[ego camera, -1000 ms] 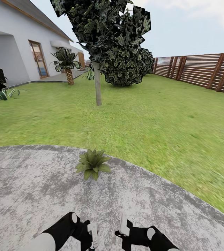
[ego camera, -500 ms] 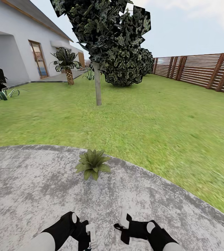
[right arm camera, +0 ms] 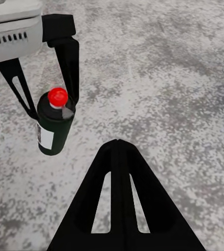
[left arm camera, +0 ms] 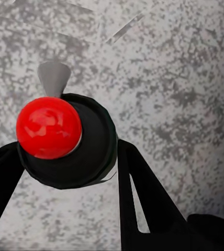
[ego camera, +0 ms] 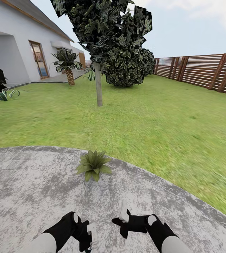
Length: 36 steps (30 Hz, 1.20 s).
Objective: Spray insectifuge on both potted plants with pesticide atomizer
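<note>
A potted plant [ego camera: 93, 165], a low rosette of pointed green leaves, stands on the round grey gravel patio [ego camera: 28, 189] near its far rim. My left gripper [ego camera: 90, 236] hangs low over the gravel, short of the plant. It is shut on the pesticide atomizer [left arm camera: 65, 141], whose red dot and dark body sit between the black fingers [left arm camera: 138, 193]. The right wrist view shows the atomizer [right arm camera: 53, 128] upright with its pale label, above the gravel. My right gripper [ego camera: 124, 215] hovers beside the left one, its fingertips [right arm camera: 119, 149] pressed together on nothing.
Green lawn [ego camera: 144, 123] spreads beyond the patio. A thin tree trunk [ego camera: 98, 88] and a big dark bush [ego camera: 127, 66] stand straight ahead. The white house [ego camera: 14, 49], a palm [ego camera: 68, 66] and spiky tufts [ego camera: 2, 95] are at left. A brown slatted fence [ego camera: 204, 72] runs at right.
My right arm has pushed a little forward and toward the left arm. The left gripper has moved slightly with the atomizer. The plant and the view have not shifted.
</note>
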Available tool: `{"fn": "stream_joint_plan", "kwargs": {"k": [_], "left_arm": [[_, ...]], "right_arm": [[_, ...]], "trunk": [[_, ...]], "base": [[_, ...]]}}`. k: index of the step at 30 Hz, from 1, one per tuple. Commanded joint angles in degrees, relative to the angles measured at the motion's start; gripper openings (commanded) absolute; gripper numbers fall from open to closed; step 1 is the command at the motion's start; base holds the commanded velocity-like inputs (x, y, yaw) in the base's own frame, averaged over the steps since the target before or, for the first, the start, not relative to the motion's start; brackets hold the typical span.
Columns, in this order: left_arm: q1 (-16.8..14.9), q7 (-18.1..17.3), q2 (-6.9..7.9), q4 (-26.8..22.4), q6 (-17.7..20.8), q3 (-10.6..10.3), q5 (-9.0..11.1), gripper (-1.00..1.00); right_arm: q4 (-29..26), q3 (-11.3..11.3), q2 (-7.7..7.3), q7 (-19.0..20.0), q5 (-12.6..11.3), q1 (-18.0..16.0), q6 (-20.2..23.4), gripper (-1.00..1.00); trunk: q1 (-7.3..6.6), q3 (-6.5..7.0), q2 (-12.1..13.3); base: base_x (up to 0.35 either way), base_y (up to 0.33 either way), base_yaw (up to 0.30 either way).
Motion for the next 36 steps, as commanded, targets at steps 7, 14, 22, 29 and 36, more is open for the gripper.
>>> {"fn": "stream_joint_plan", "kwargs": {"k": [7, 14, 22, 29, 36], "left_arm": [[-0.1, -2.1, 0.01, -0.2, 0.2, -0.1, 0.3, -1.0], [-0.8, -4.8, -0.55, -0.3, 0.2, 0.1, 0.5, -1.0], [-0.9, -8.0, -1.5, -3.4, 0.3, 0.0, 5.8, -1.0], [-1.0, -8.3, -1.56, -3.8, 0.3, 0.0, 6.8, -1.0], [-1.6, -8.0, -1.58, -3.9, 0.4, 0.1, 7.6, -1.0]], "right_arm": [[-0.1, -0.6, 0.07, 0.2, 0.5, 0.0, -0.2, -1.0], [-0.1, -0.5, 0.07, 0.1, 0.7, 0.0, -0.2, -1.0], [-0.1, -0.5, 0.07, 0.1, 0.8, 0.0, -0.2, -1.0], [-0.1, -0.5, 0.07, 0.1, 0.8, 0.0, -0.2, -1.0], [-0.1, -0.5, 0.07, 0.1, 0.8, 0.0, -0.2, -1.0]], "trunk": [[-0.01, -0.05, 0.0], [-0.01, -0.05, 0.0], [-0.01, -0.05, 0.0], [-0.01, -0.05, 0.0], [-0.01, -0.05, 0.0]], "base": [[0.0, 0.0, 0.0], [0.0, 0.0, 0.0], [0.0, 0.0, 0.0], [0.0, 0.0, 0.0], [0.0, 0.0, 0.0]]}}
